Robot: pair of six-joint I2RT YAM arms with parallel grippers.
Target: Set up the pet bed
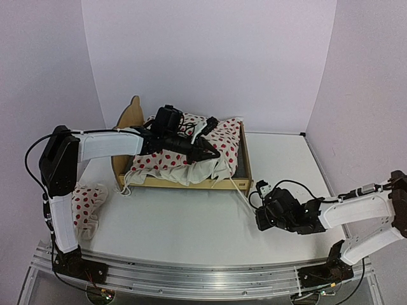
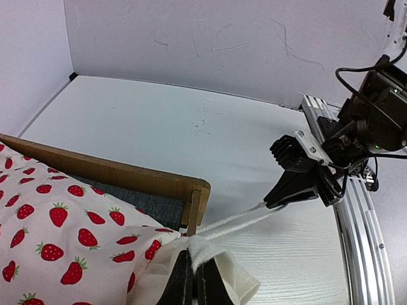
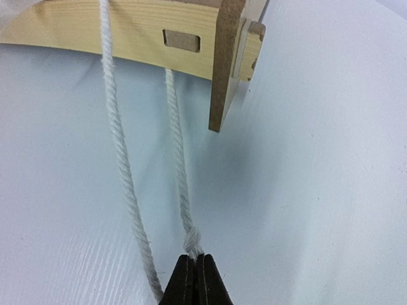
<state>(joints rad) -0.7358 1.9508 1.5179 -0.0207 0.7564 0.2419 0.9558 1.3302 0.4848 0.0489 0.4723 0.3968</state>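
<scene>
Top external view, from the left: a red-dotted pillow (image 1: 88, 198) lies crumpled on the bench (image 1: 191, 222), well to the left of the left pincer (image 1: 213, 153). That arm's upright link partly covers it. The pet bed (image 1: 184, 183) sits directly beneath the left pincer, with its headboard (image 1: 130, 114) to the pincer's left and its footboard (image 1: 245, 159) to the right. A strawberry-print cloth (image 1: 168, 162) heaped over the bed hides nearly all of the mattress. Only a grey strip shows beside the footboard in the left wrist view. The left pincer is pressed together on a fold of the cloth's plain hem. A white cord (image 3: 121, 159) leads from that hem past the bed's near right corner to the right pincer (image 3: 195, 262). This pincer is clamped on the cord at a knot, and a second strand passes just left of its tips and leaves the frame. Bare bench lies open to the right of the right pincer as far as the wall. The metal rail (image 1: 203, 276) at the near edge is close behind it.
</scene>
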